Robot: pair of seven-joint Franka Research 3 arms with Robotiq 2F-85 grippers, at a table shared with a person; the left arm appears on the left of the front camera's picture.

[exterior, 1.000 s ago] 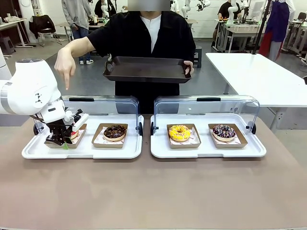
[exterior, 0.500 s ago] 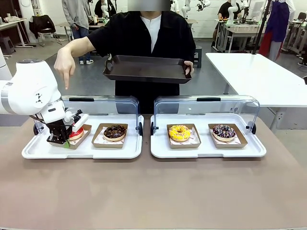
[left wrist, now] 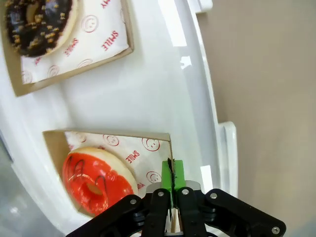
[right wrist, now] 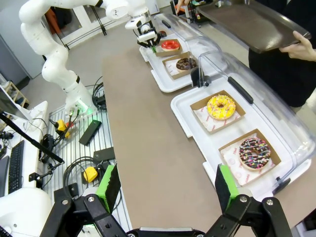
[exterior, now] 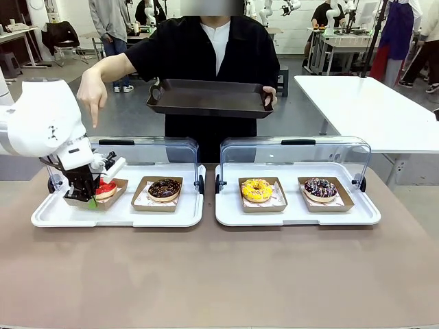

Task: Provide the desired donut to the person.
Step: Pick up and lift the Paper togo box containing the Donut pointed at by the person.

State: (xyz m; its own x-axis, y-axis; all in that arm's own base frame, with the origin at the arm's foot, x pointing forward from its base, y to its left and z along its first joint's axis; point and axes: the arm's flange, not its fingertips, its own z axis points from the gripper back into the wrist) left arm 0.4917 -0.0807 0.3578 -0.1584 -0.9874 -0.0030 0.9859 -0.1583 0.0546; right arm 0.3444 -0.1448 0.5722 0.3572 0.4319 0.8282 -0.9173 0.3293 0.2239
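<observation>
left gripper pinched together on the rim of the cardboard tray holding the red donut, in the white tray; i see a chocolate donut alongside, clear lid raised behind, person's hand pointing down above. right gripper spread apart, up high.

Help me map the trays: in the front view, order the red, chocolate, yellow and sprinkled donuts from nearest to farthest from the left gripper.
1. Red donut, in the box the left gripper is shut on; left tray, outer end.
2. Chocolate donut, left tray, inner side.
3. Yellow donut, right tray, inner side.
4. Sprinkled donut, right tray, outer end.
</observation>
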